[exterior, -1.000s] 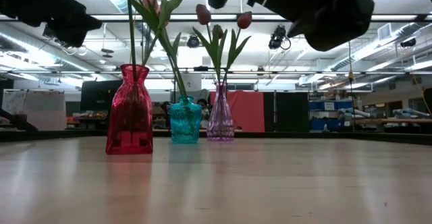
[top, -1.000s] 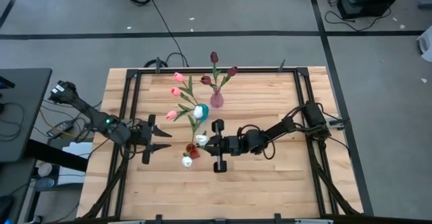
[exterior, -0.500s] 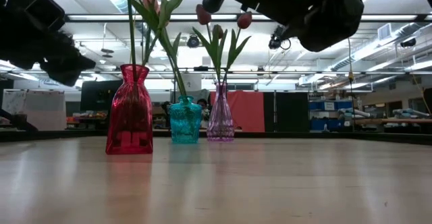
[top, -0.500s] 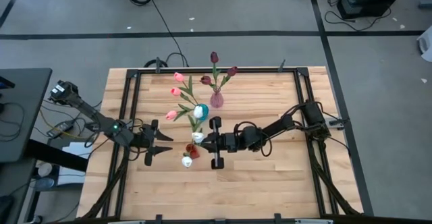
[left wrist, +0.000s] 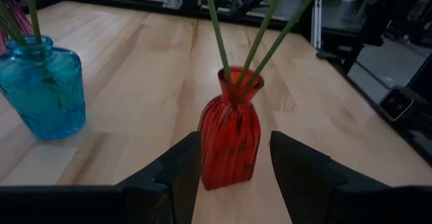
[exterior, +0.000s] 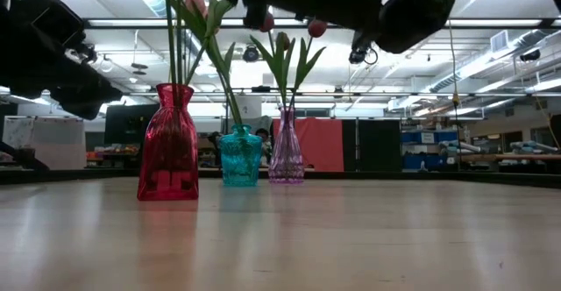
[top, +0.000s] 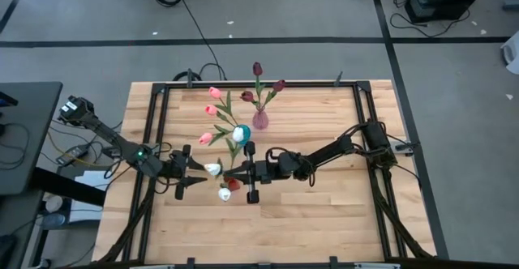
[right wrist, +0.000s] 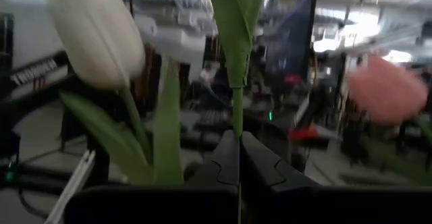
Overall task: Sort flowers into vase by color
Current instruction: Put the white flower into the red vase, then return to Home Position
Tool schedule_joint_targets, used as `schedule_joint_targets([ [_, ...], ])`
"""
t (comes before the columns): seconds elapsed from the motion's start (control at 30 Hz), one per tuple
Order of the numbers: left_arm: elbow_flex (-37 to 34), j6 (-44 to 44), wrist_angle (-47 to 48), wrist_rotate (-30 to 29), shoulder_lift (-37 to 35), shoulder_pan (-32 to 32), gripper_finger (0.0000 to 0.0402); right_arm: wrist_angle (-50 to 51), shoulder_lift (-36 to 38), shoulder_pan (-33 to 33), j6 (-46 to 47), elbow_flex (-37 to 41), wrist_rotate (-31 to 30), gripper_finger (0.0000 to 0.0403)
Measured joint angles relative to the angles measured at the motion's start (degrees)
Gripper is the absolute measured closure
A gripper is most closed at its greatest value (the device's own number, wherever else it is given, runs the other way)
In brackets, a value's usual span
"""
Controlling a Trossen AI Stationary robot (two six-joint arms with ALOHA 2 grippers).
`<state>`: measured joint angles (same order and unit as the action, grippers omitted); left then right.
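Note:
A red vase (left wrist: 229,140) stands on the table with three green stems in its neck. My left gripper (left wrist: 236,173) is open at vase height, pointing at the vase's body from the table's left; its fingertips stop short of it. My right gripper (top: 240,172) hangs above the vase, shut on a white tulip whose head (top: 213,169) leans toward the table's left. Another white head (top: 225,194) shows near the vase. A teal vase (top: 241,133) holds pink tulips (top: 212,101). A purple vase (top: 259,121) holds maroon tulips (top: 257,69). My right gripper pinches the tulip's thin green stem (right wrist: 237,116) between its two fingers, coming from the table's right side and slanting a little upward. The stem runs on past the fingertips to a leaf (right wrist: 236,8). The flower is tilted toward the table's left, with its lower end toward the red vase's neck.
The three vases stand close together in the table's middle and far part. A black metal frame (top: 154,139) runs along the table's edges. Bare wood (top: 324,220) lies at the near right.
My left gripper has come down beside the red vase, still open. My right gripper has gone toward the table's left and tipped upward, staying shut. The held white tulip's head has swung from over the vase toward the table's left.

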<state>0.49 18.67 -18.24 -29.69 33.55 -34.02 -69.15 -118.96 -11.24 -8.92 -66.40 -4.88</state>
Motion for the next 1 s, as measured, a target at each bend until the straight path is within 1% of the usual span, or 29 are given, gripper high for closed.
schedule_joint_targets([
  [0.2, 0.0, 2.0, 0.2, 0.9, 1.0, 0.0, 0.0218, 9.7, 0.0, 0.8, 4.1, 0.3, 0.0, 0.0387],
  [0.3, 0.0, 3.5, -0.1, 3.5, 1.0, 0.0, 0.0218, 13.0, 0.0, 1.2, 4.9, 0.3, 0.3, 0.0372],
  [0.37, 0.0, 4.7, -0.3, 5.9, 1.0, 0.0, 0.0218, 17.3, 0.4, 1.3, 4.9, 0.4, 0.4, 0.0359],
  [0.43, 0.0, 5.7, 0.0, 6.9, 0.9, 0.0, 0.0218, 21.7, 1.3, 1.2, 4.8, 0.4, 0.4, 0.0348],
  [0.6, 0.0, 5.8, 0.2, 6.7, 0.9, 0.0, 0.0218, 30.7, 4.8, 1.2, 4.8, 0.4, 0.4, 0.0333],
  [0.8, 0.0, 5.6, -0.2, 5.8, 0.9, 0.0, 0.0218, 42.4, 10.6, 1.2, 5.4, 0.4, 0.2, 0.0332],
  [0.87, 0.0, 4.1, -0.6, 5.8, 0.9, 0.0, 0.0218, 46.9, 12.7, 1.1, 6.5, 0.4, 1.3, 0.0332],
  [0.93, 0.0, 2.5, -0.6, 5.4, 0.9, 0.0, 0.0218, 48.9, 14.7, 1.1, 7.6, 1.2, 3.0, 0.0332],
  [1.0, 0.0, 1.4, -0.6, 4.4, 0.8, 0.0, 0.0218, 48.7, 17.3, 0.9, 7.8, 3.4, 2.9, 0.0332],
])
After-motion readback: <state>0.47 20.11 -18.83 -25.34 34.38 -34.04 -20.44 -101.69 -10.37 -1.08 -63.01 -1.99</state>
